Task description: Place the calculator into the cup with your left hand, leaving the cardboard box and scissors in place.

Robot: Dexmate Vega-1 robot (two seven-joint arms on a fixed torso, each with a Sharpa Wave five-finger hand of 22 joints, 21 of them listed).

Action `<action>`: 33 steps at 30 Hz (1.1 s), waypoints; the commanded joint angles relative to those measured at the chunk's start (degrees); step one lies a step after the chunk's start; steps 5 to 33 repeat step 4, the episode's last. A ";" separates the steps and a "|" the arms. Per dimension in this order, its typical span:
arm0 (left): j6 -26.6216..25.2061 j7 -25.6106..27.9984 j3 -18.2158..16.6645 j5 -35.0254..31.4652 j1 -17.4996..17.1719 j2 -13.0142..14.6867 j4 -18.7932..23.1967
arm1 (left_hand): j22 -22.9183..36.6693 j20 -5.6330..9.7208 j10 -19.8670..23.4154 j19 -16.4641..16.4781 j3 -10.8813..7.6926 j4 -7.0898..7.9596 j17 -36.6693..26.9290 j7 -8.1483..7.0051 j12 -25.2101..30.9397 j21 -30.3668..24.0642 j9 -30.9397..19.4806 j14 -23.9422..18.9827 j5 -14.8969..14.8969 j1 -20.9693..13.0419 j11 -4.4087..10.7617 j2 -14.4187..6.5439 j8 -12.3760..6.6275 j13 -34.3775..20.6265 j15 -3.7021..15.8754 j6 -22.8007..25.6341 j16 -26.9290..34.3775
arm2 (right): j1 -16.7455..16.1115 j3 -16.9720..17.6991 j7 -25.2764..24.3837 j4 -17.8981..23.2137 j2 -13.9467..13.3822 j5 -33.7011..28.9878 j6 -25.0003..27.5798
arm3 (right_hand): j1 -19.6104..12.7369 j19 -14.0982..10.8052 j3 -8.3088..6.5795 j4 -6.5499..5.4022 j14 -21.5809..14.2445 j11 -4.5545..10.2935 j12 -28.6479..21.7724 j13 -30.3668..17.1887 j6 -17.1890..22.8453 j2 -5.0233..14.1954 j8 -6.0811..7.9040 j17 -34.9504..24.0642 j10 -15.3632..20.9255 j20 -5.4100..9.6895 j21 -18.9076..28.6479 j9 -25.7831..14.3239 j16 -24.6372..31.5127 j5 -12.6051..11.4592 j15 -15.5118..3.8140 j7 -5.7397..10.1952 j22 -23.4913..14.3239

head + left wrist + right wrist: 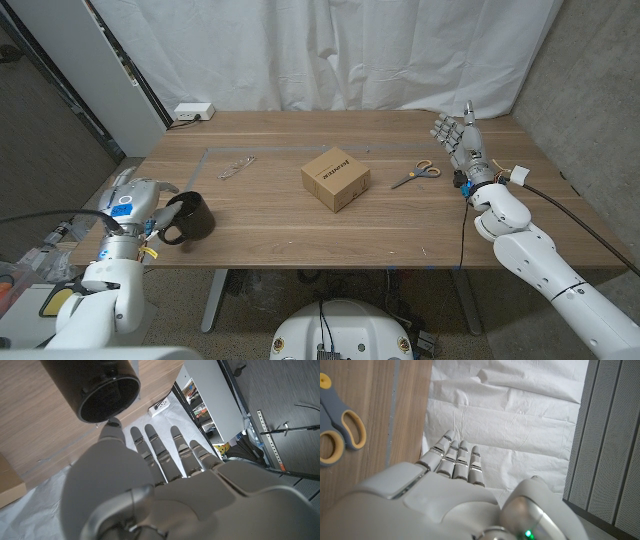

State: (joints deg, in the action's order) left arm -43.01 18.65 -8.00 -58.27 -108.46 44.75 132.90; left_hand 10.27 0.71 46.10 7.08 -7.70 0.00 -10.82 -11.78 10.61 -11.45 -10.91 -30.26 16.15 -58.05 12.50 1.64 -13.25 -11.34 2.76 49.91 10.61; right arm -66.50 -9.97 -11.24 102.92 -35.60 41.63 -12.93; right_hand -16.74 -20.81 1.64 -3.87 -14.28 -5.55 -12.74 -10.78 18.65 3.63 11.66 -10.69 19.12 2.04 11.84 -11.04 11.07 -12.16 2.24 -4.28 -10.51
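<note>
Black cup (pixel 188 217) on its side

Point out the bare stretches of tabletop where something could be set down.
Bare wood lies between the brown cardboard box and the black cup, and along the near edge below the box. The far strip behind the box is free too. It is tighter between the grey-and-yellow scissors and the right hand, and around the left hand beside the cup.

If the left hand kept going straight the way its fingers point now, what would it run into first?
Probably nothing on the table. The left hand points its fingers past the black cup, which lies just beside that line, toward the white curtain behind. Depth is unclear.
</note>
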 commanded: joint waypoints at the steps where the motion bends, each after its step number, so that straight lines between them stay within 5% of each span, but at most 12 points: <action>1: 2.73 -0.59 -2.22 -0.58 -1.08 -1.18 0.65 | 0.30 0.03 0.47 0.07 -0.09 0.25 -0.06 0.06 0.30 -0.16 -0.20 -0.24 0.59 0.44 -0.12 0.07 -0.42 -0.28 8.72 0.47 0.42 | -0.30 -0.43 -0.35 0.83 -0.15 -0.14 0.68 | -0.04 -0.15 0.16 0.05 -0.21 -0.16 0.13 -0.14 0.17 0.41 -0.16 -0.13 0.44 -0.17 -0.15 -0.13 -0.18 -0.37 0.30 0.13 -0.18; 33: 3.36 -0.90 -2.29 -0.78 -0.79 -1.52 0.56 | 0.30 0.06 0.50 0.06 -0.08 0.34 -0.05 0.14 0.33 -0.17 -0.21 -0.28 0.68 0.55 -0.13 0.02 -0.50 -0.29 8.73 0.66 0.45 | -0.29 -0.42 -0.46 1.01 -0.18 -0.19 0.75 | -0.05 -0.16 0.16 0.06 -0.20 -0.22 0.14 -0.14 0.17 0.41 -0.16 -0.13 0.43 -0.15 -0.14 -0.13 -0.18 -0.36 0.27 0.15 -0.18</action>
